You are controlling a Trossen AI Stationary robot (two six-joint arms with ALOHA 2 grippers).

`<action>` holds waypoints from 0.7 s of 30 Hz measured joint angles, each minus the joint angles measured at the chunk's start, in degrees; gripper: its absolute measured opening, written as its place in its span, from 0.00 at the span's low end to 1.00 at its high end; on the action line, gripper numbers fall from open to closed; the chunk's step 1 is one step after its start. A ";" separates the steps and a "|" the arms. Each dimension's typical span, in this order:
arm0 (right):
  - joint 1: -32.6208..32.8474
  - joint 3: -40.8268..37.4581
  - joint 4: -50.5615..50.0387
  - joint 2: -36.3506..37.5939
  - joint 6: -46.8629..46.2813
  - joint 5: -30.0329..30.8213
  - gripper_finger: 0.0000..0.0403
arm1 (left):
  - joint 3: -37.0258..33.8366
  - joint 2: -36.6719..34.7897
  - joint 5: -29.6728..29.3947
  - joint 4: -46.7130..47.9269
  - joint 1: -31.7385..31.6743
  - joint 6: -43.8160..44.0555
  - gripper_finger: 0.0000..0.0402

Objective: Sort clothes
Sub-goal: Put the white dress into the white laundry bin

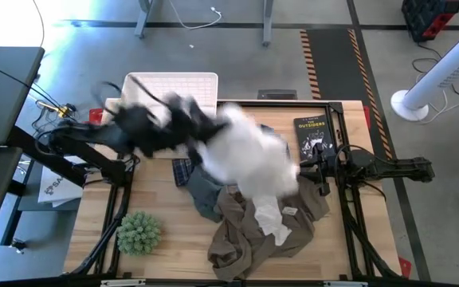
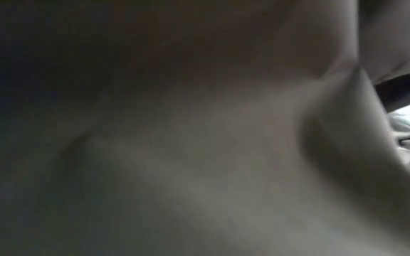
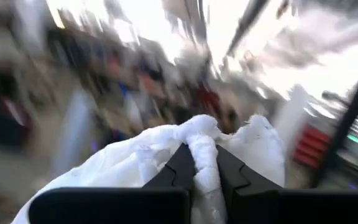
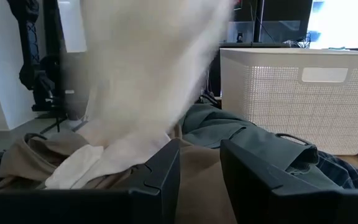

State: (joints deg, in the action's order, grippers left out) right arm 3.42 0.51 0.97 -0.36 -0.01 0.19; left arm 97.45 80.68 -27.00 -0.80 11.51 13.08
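A pale wooden counter (image 1: 174, 239) framed in black is seen from above on a grey floor marked with hazard-striped tape. At its far edge a white perforated plastic basket (image 1: 183, 89) is set; in the right wrist view the same basket (image 4: 303, 99) stands behind the heap of clothes. A black paperback book (image 1: 312, 134) lies at the far right of the counter, and a small green spiky plant (image 1: 139, 232) sits at the near left corner.

The left gripper (image 1: 207, 131) is blurred above the far middle of the counter, overlapping the right end of the basket in the high view. In the left wrist view its jaws are clamped together on a fold of the thin white garment (image 3: 207, 152), which bulges up between and around the dark fingers (image 3: 180, 167). From above, that white garment (image 1: 249, 151) is seen lifted and smeared by motion, trailing rightward and nearward from the gripper over the pile.

Beneath it, the taupe-brown garment (image 1: 245, 231) is crumpled at the near middle of the counter, the grey-green T-shirt (image 1: 204, 191) lies just left of it, and a corner of the blue plaid shirt (image 1: 182, 171) shows at the T-shirt's far left edge.

The right gripper (image 4: 199, 168) waits low at the right side of the counter, near the book, its jaws apart and empty, facing the pile. The low view is mostly covered by dark taupe-brown cloth pressed close to the lens.
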 joint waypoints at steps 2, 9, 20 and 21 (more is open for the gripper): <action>0.00 0.00 0.00 0.00 0.00 0.00 0.28 | 7.25 -0.03 -4.71 -0.09 0.05 -10.14 0.03; 0.00 0.00 0.00 0.00 0.00 0.00 0.28 | 26.89 -0.04 -16.16 7.54 0.13 -33.59 0.03; 0.00 -0.01 0.00 0.00 0.00 0.00 0.28 | 33.42 -0.53 -33.19 54.53 -1.70 -17.17 0.03; 0.00 -0.02 0.00 0.00 0.02 0.00 0.28 | 33.42 -0.59 -33.15 61.93 -2.90 -11.57 0.03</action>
State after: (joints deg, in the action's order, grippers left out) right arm 3.42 0.49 0.97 -0.36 0.01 0.19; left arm 130.87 80.09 -60.16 61.13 8.60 1.51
